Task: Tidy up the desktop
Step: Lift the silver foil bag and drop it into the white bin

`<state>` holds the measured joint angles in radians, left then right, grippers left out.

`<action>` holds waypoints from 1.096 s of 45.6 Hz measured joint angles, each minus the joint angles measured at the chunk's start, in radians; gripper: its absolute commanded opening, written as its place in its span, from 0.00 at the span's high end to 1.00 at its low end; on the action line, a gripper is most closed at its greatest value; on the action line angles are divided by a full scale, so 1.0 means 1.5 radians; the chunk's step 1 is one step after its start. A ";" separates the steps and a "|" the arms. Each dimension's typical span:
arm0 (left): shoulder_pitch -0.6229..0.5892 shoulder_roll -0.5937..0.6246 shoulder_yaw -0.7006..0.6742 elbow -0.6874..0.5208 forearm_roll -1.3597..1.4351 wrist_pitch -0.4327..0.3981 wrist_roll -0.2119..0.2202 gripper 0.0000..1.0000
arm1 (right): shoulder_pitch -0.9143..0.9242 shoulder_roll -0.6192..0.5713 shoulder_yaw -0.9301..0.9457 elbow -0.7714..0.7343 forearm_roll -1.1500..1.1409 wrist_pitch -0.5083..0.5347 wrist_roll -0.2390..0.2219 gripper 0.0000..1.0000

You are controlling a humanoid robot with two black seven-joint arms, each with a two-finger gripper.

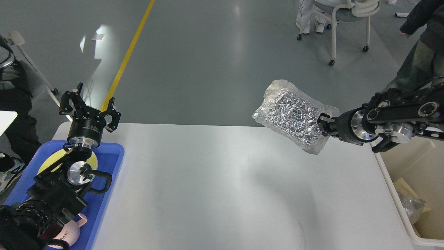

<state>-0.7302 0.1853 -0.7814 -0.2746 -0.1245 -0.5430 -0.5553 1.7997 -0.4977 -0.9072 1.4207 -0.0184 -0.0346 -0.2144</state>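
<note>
Foil bag (pixel 295 119) up over the desktop (pixel 225 187)
Right gripper (pixel 323 124) pinches it, I think; left gripper (pixel 89 106) spread wide above the tray (pixel 111 156).

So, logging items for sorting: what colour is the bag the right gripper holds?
Crinkled silver foil inside clear plastic, on the bag held by the right gripper; head view.

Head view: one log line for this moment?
right gripper: shut on bag, held above desktop | left gripper: open, over tray | bin: at right

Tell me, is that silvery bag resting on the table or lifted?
Lifted: the right end effector grips the foil bag above the desktop.
</note>
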 measured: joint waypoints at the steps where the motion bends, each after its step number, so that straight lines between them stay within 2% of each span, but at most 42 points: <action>1: 0.000 0.000 0.000 0.000 0.000 0.000 0.000 0.03 | 0.008 0.008 -0.004 0.000 0.000 0.000 0.000 1.00; 12: 0.000 0.000 0.000 0.000 0.000 0.000 0.000 0.03 | 0.032 0.045 -0.030 -0.016 0.002 0.001 0.001 1.00; 21: 0.000 0.000 0.000 0.000 0.000 0.000 0.000 0.03 | -0.023 0.033 -0.068 -0.116 0.002 0.001 0.002 1.00; 25: 0.000 0.000 0.000 0.000 0.000 0.000 0.000 0.03 | -0.074 0.011 -0.070 -0.194 0.001 0.001 0.003 1.00; 36: 0.000 0.000 0.000 0.000 0.000 0.000 0.000 0.03 | -0.291 -0.007 -0.061 -0.490 0.002 -0.002 0.007 1.00; 50: 0.000 0.000 0.000 0.000 0.000 0.001 0.000 0.03 | -0.590 -0.013 -0.028 -0.772 0.029 -0.034 0.006 1.00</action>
<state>-0.7301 0.1857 -0.7808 -0.2745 -0.1243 -0.5422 -0.5553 0.9148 -0.5179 -0.9493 0.2626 0.0257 -0.0850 -0.2053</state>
